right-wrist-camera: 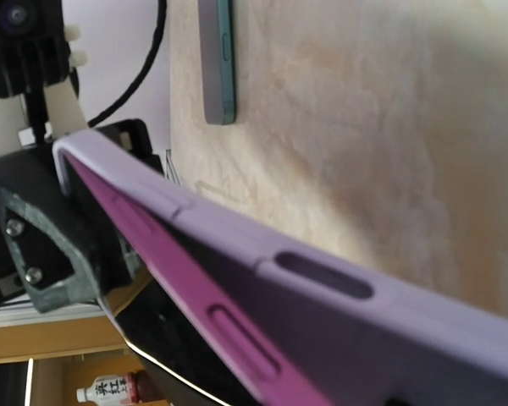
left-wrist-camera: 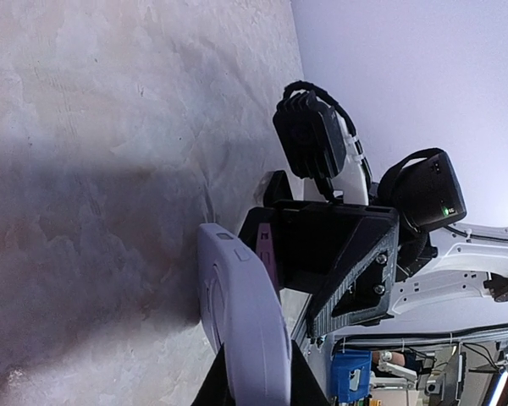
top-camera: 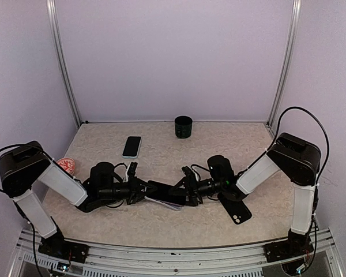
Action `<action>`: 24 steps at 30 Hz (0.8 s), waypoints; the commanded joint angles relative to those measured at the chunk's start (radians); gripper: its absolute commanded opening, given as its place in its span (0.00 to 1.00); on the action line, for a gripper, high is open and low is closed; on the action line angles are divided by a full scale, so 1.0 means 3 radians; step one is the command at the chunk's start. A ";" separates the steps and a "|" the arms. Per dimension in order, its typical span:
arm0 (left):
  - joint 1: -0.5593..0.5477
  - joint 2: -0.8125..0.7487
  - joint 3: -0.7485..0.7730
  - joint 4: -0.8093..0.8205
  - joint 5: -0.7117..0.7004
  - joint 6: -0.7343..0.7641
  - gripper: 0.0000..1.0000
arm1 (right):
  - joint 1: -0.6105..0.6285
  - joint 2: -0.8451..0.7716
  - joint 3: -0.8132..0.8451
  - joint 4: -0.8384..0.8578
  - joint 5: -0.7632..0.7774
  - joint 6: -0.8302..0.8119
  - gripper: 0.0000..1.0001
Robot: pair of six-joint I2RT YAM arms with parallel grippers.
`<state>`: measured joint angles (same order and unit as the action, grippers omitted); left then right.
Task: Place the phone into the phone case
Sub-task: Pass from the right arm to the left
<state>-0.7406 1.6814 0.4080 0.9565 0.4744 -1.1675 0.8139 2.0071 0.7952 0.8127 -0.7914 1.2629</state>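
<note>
The lavender phone case point(top-camera: 172, 204) is held off the table between the two arms, with the phone point(top-camera: 161, 189) only partly in it, askew, dark screen up. My left gripper point(top-camera: 143, 190) is shut on one end of the case point(left-wrist-camera: 245, 338), one finger on each face. My right gripper point(top-camera: 186, 193) is at the other end, and its fingers point(left-wrist-camera: 356, 271) stand apart from the phone's magenta edge point(left-wrist-camera: 267, 245). In the right wrist view the case wall point(right-wrist-camera: 339, 288) fills the foreground, with the phone's magenta side point(right-wrist-camera: 195, 288) angled against it. That gripper's own fingertips are hidden there.
A teal phone point(top-camera: 132, 146) lies flat at the back left. A black phone point(top-camera: 235, 210) lies under the right arm. A black cup point(top-camera: 183, 127) stands by the back wall. A red and white round object point(top-camera: 66, 166) sits at the left edge.
</note>
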 commanded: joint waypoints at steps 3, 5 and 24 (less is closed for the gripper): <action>0.0030 -0.0183 0.0009 0.0263 0.0105 0.0062 0.00 | -0.0025 -0.0199 -0.0059 -0.0214 0.0015 -0.0141 0.66; 0.0043 -0.0212 0.0010 0.0260 0.0116 0.0068 0.00 | -0.0043 -0.0268 -0.0090 -0.0268 0.0020 -0.0186 0.66; 0.0127 -0.0558 0.0069 -0.0053 0.0142 0.0323 0.00 | -0.0208 -0.1178 -0.0167 -0.1203 0.0046 -0.0918 0.66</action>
<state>-0.7128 1.5543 0.4065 0.9257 0.4984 -1.1099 0.7731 1.7256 0.7486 0.5346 -0.7807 1.0668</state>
